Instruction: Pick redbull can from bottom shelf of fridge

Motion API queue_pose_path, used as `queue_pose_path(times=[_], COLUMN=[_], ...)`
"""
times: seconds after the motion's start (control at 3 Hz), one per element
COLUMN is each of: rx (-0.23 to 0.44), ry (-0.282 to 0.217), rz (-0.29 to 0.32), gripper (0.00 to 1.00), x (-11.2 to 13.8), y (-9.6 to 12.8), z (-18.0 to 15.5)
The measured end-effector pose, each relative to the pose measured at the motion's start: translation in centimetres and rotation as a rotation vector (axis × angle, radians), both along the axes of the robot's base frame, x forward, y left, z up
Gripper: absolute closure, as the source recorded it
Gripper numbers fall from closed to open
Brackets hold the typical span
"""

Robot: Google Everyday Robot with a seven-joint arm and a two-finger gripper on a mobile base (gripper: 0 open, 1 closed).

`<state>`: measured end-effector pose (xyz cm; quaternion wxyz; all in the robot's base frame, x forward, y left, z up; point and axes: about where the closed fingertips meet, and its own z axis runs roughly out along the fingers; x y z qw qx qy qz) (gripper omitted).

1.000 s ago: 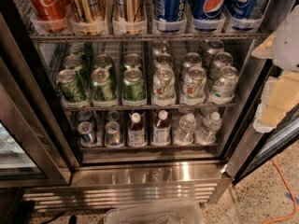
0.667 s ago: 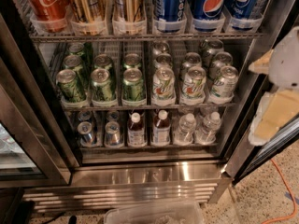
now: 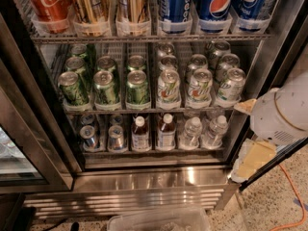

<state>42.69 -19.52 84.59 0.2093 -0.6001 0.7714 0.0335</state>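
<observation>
Stainless fridge point(image 3: 144, 177) is standing open; redbull can point(image 3: 89, 137) is sitting at the left end of bottom shelf point(image 3: 154, 152), well apart from gripper point(image 3: 255, 158) hovering at the right door edge; its jaws are fully open.

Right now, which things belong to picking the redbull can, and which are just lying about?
Job: redbull cans, bottom shelf, fridge, hand at the right edge, outside the fridge.
Lying about: green cans, white-capped bottles, Pepsi cans, Coke can, plastic bin.

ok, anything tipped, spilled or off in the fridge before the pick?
Nothing stands out. Everything on the bottom shelf stands upright in its lane, redbull can at far left included. No spills visible. The gripper is low right, by the fridge frame.
</observation>
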Motion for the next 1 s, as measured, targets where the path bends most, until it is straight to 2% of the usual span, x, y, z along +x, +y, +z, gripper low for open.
queue_pose_path(times=[0.33, 0.67, 1.0], rx=[-0.003, 0.057, 0.128], ry=[-0.005, -0.002, -0.022], rz=[0.005, 0.038, 0.061], gripper=[0.00, 0.00, 0.00], x=[-0.2, -0.5, 0.4], y=[0.4, 2.4, 5.0], z=[-0.2, -3.8, -7.6])
